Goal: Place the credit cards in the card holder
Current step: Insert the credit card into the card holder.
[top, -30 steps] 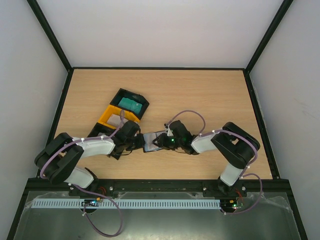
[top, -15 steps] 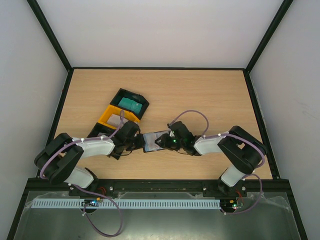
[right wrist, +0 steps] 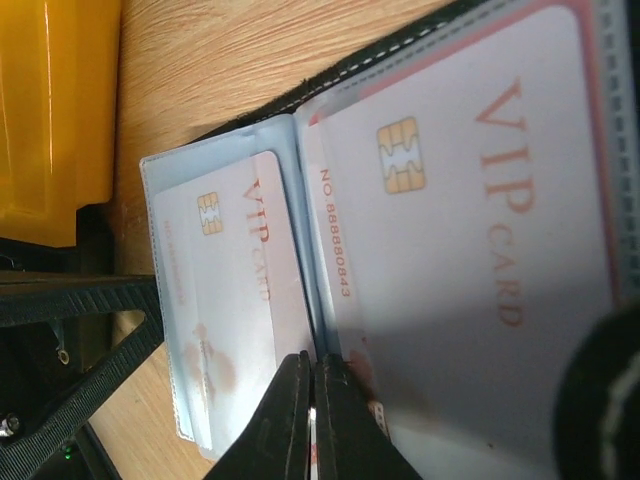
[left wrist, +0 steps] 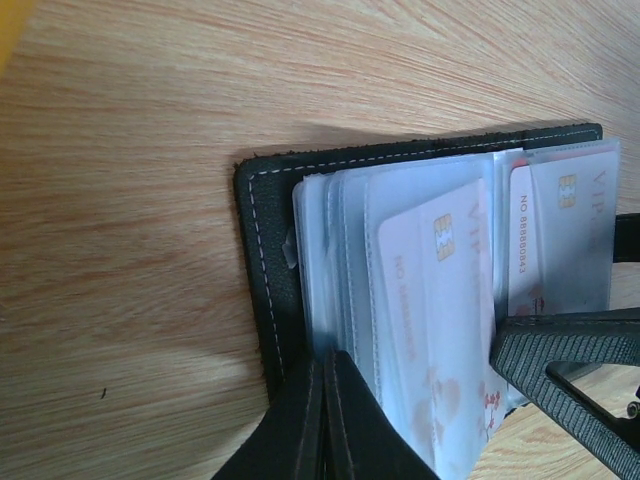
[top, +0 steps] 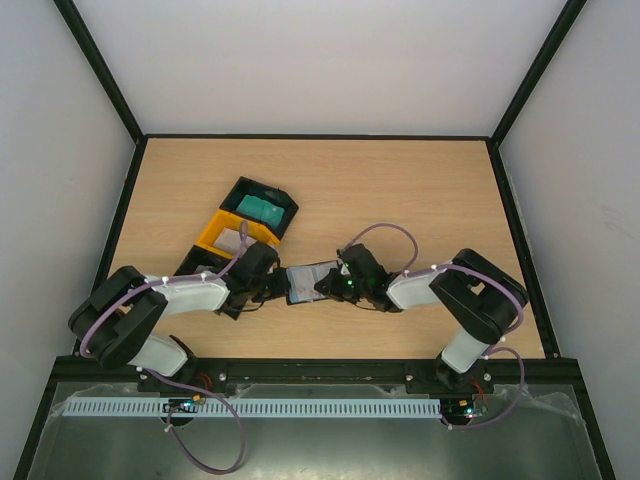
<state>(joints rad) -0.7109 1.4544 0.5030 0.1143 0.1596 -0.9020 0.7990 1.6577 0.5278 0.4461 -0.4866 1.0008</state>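
Two arms [top: 190, 292] stretch low over the pale wooden tabletop [top: 400, 190], inside white walls [top: 300, 60]. The left gripper [left wrist: 325, 365] pinches the cover edge of the open black stitched card holder [left wrist: 262, 250] lying near-centre; the right gripper [right wrist: 312, 365] pinches its clear sleeve [right wrist: 160, 190] between whitish VIP credit cards [right wrist: 460, 200].

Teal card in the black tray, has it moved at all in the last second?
No. The teal card lies in the black tray, at the same spot next to the yellow tray as a second ago.

Left gripper [top: 280, 287] and right gripper [top: 320, 285] face to face, fingers together.
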